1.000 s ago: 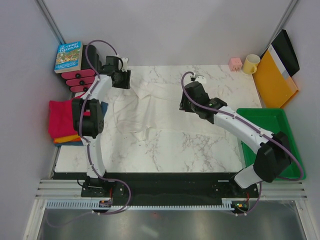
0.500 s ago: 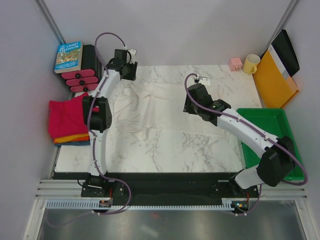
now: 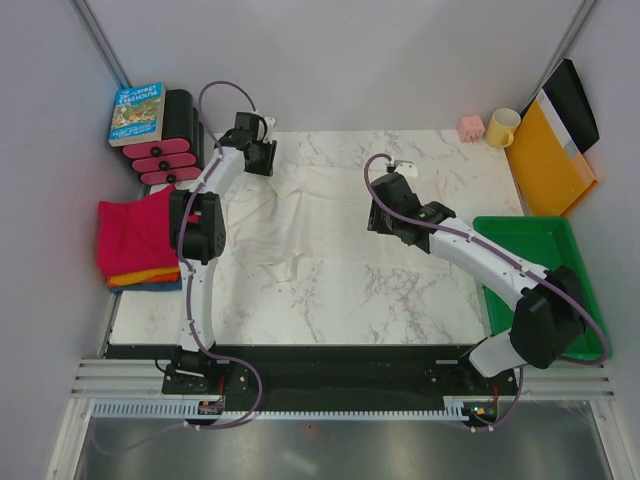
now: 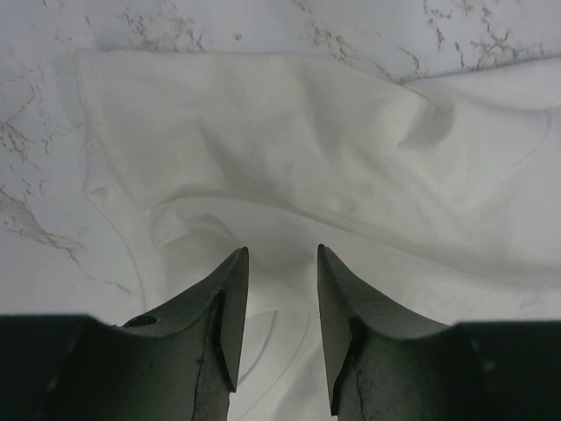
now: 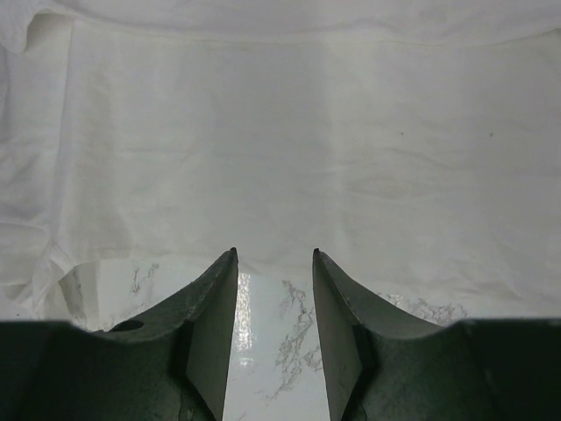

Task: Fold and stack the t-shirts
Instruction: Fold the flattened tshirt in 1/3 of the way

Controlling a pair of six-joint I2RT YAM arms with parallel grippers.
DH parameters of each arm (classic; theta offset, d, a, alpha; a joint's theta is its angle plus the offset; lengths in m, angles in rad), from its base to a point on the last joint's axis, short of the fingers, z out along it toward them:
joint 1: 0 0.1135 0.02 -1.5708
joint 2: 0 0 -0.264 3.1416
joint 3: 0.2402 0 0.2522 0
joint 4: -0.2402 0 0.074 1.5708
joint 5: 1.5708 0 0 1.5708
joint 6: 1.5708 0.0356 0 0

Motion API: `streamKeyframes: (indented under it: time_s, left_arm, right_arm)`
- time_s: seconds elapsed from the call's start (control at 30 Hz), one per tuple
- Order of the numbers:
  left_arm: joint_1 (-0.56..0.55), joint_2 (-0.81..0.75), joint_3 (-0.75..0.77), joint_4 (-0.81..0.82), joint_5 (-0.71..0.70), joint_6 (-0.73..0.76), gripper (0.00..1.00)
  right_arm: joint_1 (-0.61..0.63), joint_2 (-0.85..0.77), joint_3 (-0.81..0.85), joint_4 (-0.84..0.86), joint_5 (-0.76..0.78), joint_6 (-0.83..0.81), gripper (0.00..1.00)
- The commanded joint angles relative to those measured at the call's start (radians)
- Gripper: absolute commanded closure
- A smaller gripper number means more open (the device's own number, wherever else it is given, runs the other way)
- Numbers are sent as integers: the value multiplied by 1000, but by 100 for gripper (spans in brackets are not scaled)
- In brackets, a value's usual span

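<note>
Top external view: the cream-white t-shirt [image 3: 300, 215] lies spread and wrinkled across the far-middle part of the marble table [image 3: 400, 300], its cloth almost the same shade as the stone. The left gripper [image 3: 258, 160] sits over the shirt's far-left corner. The right gripper [image 3: 380, 218] is over the shirt's right half. At the table's left edge lies a stack of folded tees, the magenta-pink shirt [image 3: 135, 235] on top, then the orange shirt [image 3: 140, 277], with a sliver of the blue shirt [image 3: 155, 287] beneath.

On the left wrist view, the left gripper [image 4: 282, 254] shows its fingers parted by a narrow gap with nothing between them, and rumpled folds of the white shirt [image 4: 307, 149] lie below. On the right wrist view, the right gripper [image 5: 273, 254] is likewise narrowly parted and holds nothing (the fingertips sit just short of the shirt's edge, bare marble [image 5: 263, 333] showing between them), and the shirt [image 5: 307, 149] lies flat beyond.

A green tray [image 3: 545, 270] sits at the right, and a yellow-orange folder [image 3: 548, 155], a yellow mug [image 3: 502, 127] and a small pink cube [image 3: 471, 127] are at the far right. A book [image 3: 137, 112] rests at the far left.
</note>
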Motion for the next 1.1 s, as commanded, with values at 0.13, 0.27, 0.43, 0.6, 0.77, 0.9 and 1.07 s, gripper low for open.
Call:
streamKeyframes:
  time_s: [0.13, 0.27, 0.43, 0.6, 0.77, 0.9, 1.07]
  left_arm:
    - [2, -64, -57, 28, -17, -26, 57]
    - [0, -47, -42, 28, -23, -29, 57]
    - [0, -44, -30, 33, -28, -34, 62]
    - [0, -39, -25, 30, -35, -21, 78]
    - [0, -41, -30, 33, -35, -18, 94]
    - [0, -48, -31, 36, -40, -20, 96]
    - [-1, -91, -76, 100, -72, -40, 69]
  right_arm:
    - [0, 3, -40, 33, 0, 25, 53]
    - [0, 0, -48, 33, 0, 25, 53]
    - [0, -3, -60, 36, 4, 25, 53]
    - [0, 3, -68, 42, 0, 26, 54]
    - [0, 8, -68, 48, -5, 26, 54]
    - [0, 11, -74, 50, -8, 26, 54]
    - [0, 14, -85, 62, -22, 31, 54]
